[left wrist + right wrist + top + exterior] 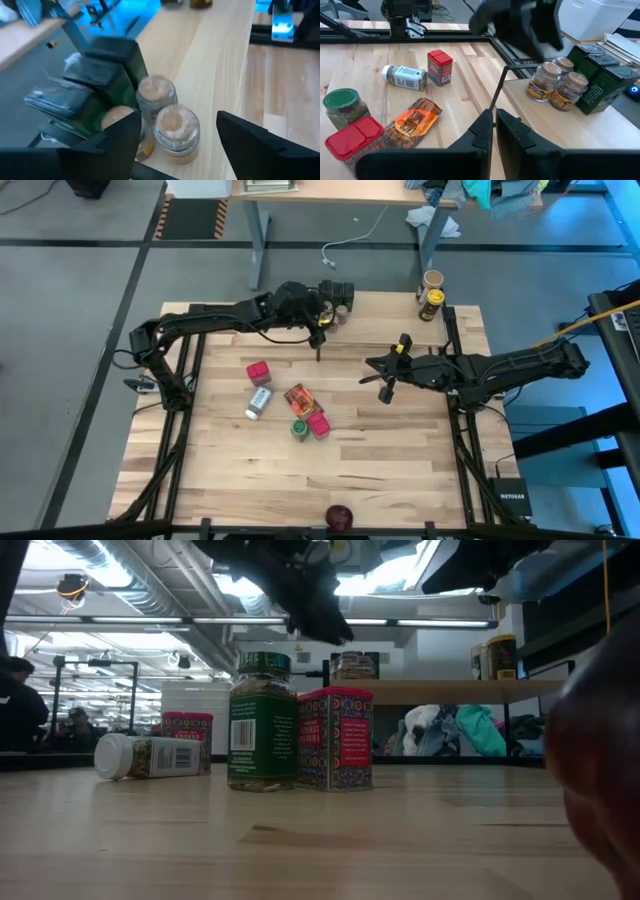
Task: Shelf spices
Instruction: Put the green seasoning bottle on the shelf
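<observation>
Five spices still sit loose on my counter [380, 470]: a pink-red box [258, 372], a white-capped bottle [259, 402], an orange-red packet [300, 398], a green-lidded jar [299, 428] and a second pink-red box [318, 425] touching it. My left pincer [322, 320] is up over the shelf [400, 305] at the far edge, fingers spread apart with nothing between them, right above the tan-lidded jars [172, 125]. The left wrist view shows those jars packed against dark green tins [107, 75], which the high view shows just beyond the arm. My right pincer [385, 385] hangs mid-counter with its fingers pressed together, holding nothing. The right wrist view shows the packet's crinkled face, and the jars and tins lined up on the shelf board. The low view is the only one showing labels side-on, and there the bottle lies on its side, long axis across the picture, cap to the left; from above it points cap toward me. Two more jars [431, 295] stand at the shelf's right end. A dark red blur [600, 770] crowds the low view's right edge, can't make out what it is.
</observation>
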Controlling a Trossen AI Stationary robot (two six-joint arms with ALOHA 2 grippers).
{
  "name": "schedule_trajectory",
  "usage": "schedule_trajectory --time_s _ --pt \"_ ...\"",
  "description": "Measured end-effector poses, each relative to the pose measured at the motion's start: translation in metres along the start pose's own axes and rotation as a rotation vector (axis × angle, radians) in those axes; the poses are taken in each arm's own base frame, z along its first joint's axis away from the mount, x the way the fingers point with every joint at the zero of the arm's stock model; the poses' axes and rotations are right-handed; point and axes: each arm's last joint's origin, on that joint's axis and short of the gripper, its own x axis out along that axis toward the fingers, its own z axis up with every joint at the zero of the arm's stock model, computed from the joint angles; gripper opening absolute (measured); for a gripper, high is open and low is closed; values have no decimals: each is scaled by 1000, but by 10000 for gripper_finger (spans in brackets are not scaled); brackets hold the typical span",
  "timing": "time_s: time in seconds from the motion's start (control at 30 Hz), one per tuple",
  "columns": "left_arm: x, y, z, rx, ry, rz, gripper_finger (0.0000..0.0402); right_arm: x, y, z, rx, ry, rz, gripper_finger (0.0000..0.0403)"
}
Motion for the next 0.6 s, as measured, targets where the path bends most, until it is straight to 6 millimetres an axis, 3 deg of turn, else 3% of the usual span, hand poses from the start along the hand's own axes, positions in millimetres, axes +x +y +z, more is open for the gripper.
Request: schedule_trajectory --time_s 0.2,0.37,0.47,0.6 --pt "-26 4 14 32 -54 41 251 0 0 0 0 1 0 28" --pt "-61 -7 22 93 -67 5 251 12 7 -2 -25 10 -1 28" --pt "-80 -20 10 113 -56 -36 251 25 15 -4 -63 3 -7 28" --pt "-103 -30 -23 98 -75 -39 251 47 21 -6 -95 -18 -35 28"
